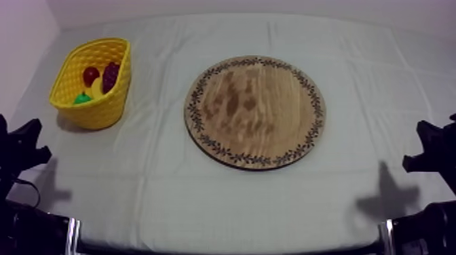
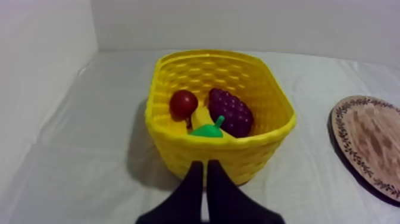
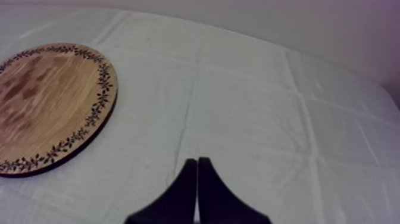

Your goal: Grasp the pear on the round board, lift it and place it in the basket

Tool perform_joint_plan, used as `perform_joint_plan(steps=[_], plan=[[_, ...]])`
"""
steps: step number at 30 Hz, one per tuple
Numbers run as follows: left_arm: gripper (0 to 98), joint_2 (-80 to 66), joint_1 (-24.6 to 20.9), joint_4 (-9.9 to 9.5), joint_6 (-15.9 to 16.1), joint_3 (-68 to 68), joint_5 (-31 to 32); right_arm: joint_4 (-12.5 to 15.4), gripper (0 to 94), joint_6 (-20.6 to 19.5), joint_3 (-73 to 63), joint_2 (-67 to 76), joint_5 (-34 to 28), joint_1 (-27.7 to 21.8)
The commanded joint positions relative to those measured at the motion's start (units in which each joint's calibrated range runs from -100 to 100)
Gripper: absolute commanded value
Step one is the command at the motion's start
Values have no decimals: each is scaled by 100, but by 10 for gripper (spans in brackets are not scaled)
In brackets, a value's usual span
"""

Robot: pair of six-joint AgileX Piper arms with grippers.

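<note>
The green pear (image 2: 207,131) lies inside the yellow basket (image 2: 262,146), against its near wall. From above, the pear (image 1: 82,99) shows low in the basket (image 1: 108,108) at the table's far left. The round wooden board (image 1: 254,112) sits mid-table with nothing on it. My left gripper (image 2: 205,170) is shut on nothing, just in front of the basket, and is raised at the left edge (image 1: 30,146). My right gripper (image 3: 197,164) is shut on nothing over bare cloth, right of the board (image 3: 47,101), and raised at the right edge (image 1: 424,146).
A small red fruit (image 2: 183,103), a bunch of grapes (image 2: 231,111) and a banana (image 2: 201,116) share the basket with the pear. A wall runs close behind the basket and along the table's left side. The board's edge (image 2: 369,143) lies right of the basket.
</note>
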State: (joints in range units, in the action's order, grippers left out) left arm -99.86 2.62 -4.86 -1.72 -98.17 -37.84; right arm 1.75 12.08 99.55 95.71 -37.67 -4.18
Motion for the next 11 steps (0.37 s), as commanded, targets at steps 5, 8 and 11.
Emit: perform_joint_plan(steps=[5, 8, 11], plan=[[0, -5, -9, 7, 50, -5, 9, -2, 3, 1, 0, 5, 1, -3], [0, -5, -6, 12, 84, -5, 11, -2, 3, 1, 0, 5, 1, -3], [0, -5, -3, 14, 99, 3, -14, -2, 3, 1, 0, 5, 1, -3]])
